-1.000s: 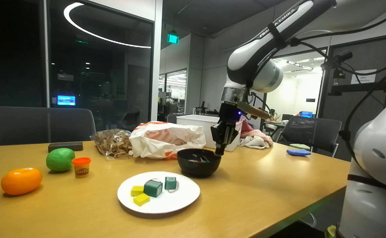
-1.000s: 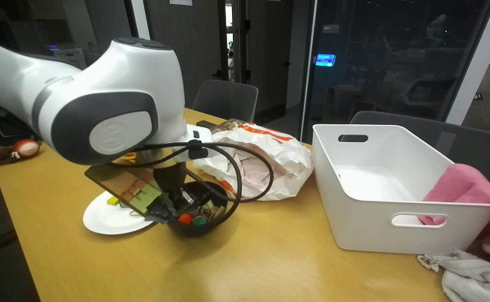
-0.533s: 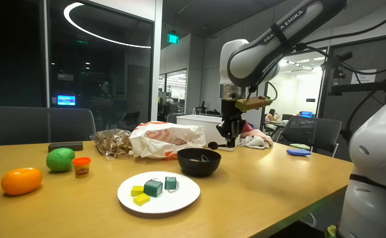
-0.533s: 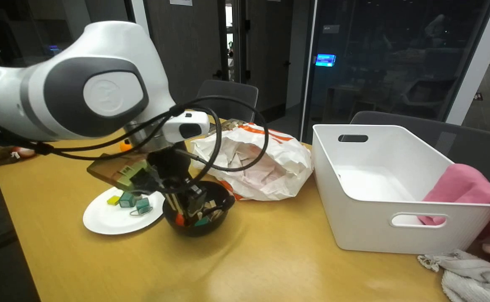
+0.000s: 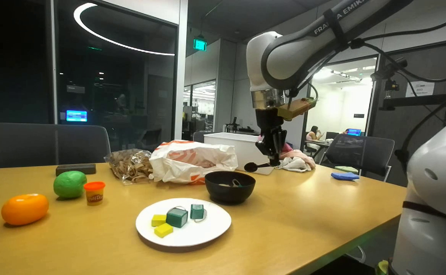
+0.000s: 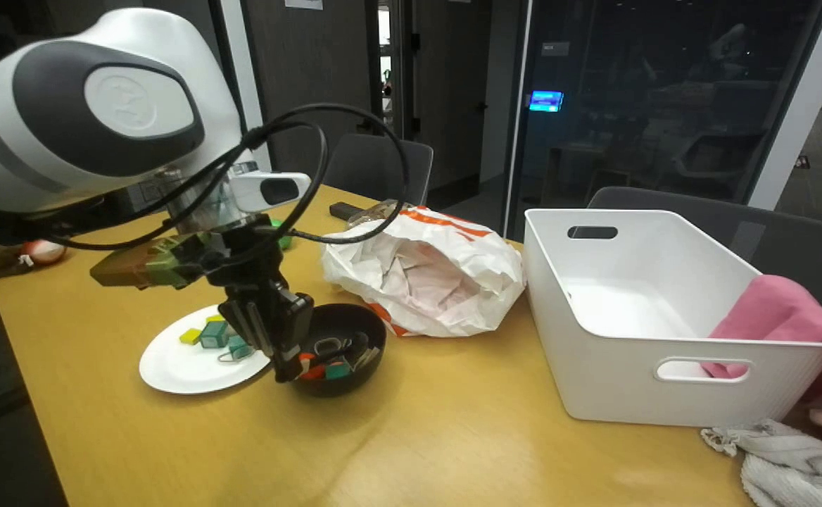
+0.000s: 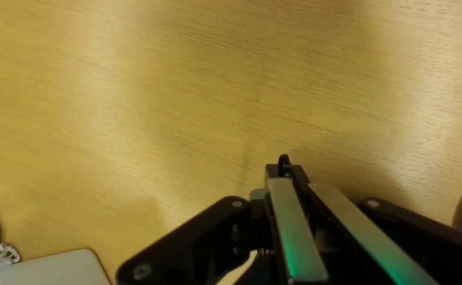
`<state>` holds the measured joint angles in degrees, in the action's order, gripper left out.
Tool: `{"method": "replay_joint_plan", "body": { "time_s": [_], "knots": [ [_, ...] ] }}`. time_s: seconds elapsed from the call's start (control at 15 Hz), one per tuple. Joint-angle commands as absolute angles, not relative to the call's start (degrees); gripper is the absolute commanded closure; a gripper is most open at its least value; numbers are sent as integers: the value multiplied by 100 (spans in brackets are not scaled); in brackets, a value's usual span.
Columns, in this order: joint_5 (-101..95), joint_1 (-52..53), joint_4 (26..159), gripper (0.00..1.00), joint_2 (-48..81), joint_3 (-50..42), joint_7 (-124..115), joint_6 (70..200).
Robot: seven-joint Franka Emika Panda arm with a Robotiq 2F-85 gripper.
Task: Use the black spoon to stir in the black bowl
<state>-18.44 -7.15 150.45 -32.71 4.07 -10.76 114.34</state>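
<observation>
The black bowl (image 5: 230,192) stands upright on the table behind the white plate. It also shows in an exterior view (image 6: 332,389), with red, teal and other small pieces inside. My gripper (image 5: 273,162) is shut on the black spoon (image 5: 251,167), above the table, higher than the bowl's rim and off to its right in the other exterior view. The spoon sticks out sideways, its round head toward the bowl and apart from it. The gripper (image 6: 287,371) overlaps the bowl's left edge in an exterior view. In the wrist view, a dark tip of the spoon (image 7: 284,160) pokes out between the closed fingertips (image 7: 288,172).
The white plate (image 5: 150,238) with green and yellow blocks is beside the bowl. A white plastic bag (image 6: 446,282) and a white bin (image 6: 573,359) with pink cloth stand nearby. A green object (image 5: 69,185), an orange one (image 5: 25,209) and a Play-Doh tub (image 5: 94,193) lie farther off.
My gripper has risen from the bowl's rim and moved away from it, carrying the spoon. The spoon's head now shows outside the bowl. The bowl and plate have not moved.
</observation>
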Motion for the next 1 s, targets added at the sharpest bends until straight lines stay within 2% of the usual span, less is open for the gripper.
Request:
{"method": "replay_joint_plan", "body": {
  "time_s": [0.0,0.93],
  "knots": [
    [-2143,-617,14973,91,-3282,469,-1012,11241],
    [-2190,-307,14852,91,-2527,422,-821,11219]
  ]
}}
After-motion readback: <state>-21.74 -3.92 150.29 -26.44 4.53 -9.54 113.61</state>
